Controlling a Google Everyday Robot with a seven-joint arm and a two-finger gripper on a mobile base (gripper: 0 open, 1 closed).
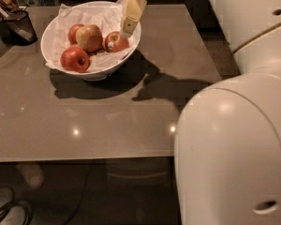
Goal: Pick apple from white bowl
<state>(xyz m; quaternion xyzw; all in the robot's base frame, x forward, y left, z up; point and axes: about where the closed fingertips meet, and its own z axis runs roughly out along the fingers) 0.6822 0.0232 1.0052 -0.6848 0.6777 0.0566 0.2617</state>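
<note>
Hanging in the upper middle of the frame, the gripper (pixel 127 31) points down over the right-hand rim of the white bowl (pixel 99 72), its tip just above and to the right of the apple (pixel 117 41). Whether it is spread or pressed together cannot be told from this angle; it holds nothing.

The apple lies in the right part of the bowl, red with faint yellowish streaks and a small pale sticker on its left side. It rests on the crumpled white paper (pixel 70 17) that lines the bowl. Just to its left sits a paler yellow-pink apple (pixel 90 37), close enough that the two seem to touch. Behind that one, partly hidden, is another red apple (pixel 73 31), and at the lower left of the bowl lies a deep red apple (pixel 75 59) with its stem dimple facing up.

The bowl stands in the upper left part of a grey-brown table (pixel 107 125), and casts a dark shadow (pixel 84 86) below and to its right, joined by the shadow of the arm. At the upper left corner of the frame a small dark mesh cup (pixel 18 27) stands on the table, apart from the bowl. The robot's white body (pixel 234 144) fills the right side of the frame. Dark cables (pixel 7 210) lie on the floor at the lower left.
</note>
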